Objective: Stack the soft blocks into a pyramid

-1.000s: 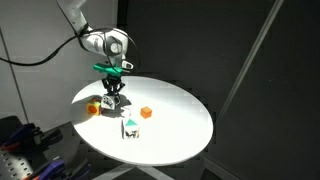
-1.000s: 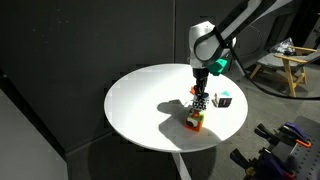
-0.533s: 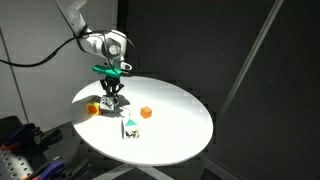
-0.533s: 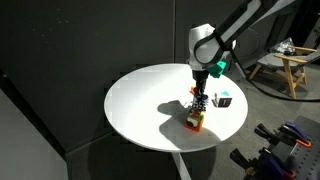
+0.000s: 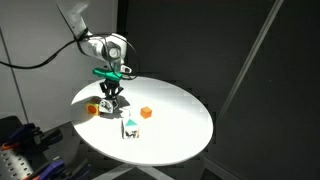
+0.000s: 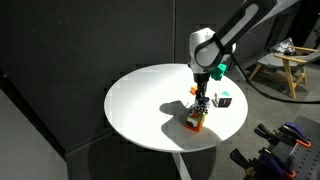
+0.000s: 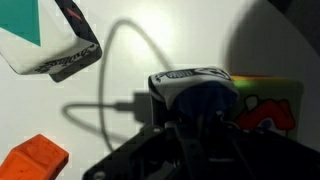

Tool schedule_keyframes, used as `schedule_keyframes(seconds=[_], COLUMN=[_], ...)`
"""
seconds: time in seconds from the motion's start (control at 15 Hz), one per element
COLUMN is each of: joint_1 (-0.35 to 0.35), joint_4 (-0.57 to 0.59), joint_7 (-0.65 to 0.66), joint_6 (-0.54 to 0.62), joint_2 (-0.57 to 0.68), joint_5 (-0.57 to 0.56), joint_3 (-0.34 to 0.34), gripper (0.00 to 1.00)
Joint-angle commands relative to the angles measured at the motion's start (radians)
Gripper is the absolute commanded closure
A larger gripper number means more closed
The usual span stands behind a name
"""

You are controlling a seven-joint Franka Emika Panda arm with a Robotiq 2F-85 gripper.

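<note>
My gripper (image 5: pixel 110 96) is shut on the blue and white block (image 5: pixel 108 103) and holds it low over the table, right next to the orange-red and yellow block (image 5: pixel 93 107). In the wrist view the held block (image 7: pixel 192 84) sits between my dark fingers, and the orange-red and yellow block (image 7: pixel 268 103) lies just to its right. The white and teal-green block (image 5: pixel 130 128) stands apart nearer the front edge, and shows in the wrist view (image 7: pixel 40 35) too. The small plain orange cube (image 5: pixel 146 113) lies on its own; it also shows in the wrist view (image 7: pixel 35 162).
The round white table (image 5: pixel 175 120) stands before dark walls. In an exterior view (image 6: pixel 200 102) my gripper is above the orange-red block (image 6: pixel 195 121), with the white and teal-green block (image 6: pixel 224 99) near the table's rim. A wooden chair (image 6: pixel 283 62) stands behind.
</note>
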Motion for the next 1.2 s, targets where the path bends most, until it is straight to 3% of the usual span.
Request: schedule_keyframes(seconds=[0.0,0.47,1.13], joint_1=[-0.023,-0.024,-0.011], joint_4=[-0.010,-0.016,-0.031], joint_7=[-0.021,-0.025,0.050], joint_6=[0.010,0.011,-0.024], joint_2=[-0.004,-0.007,-0.041], joint_5=[-0.009,-0.010,0.005], joint_3=[0.018,0.020,0.014], gripper=[0.53,0.00,0.00])
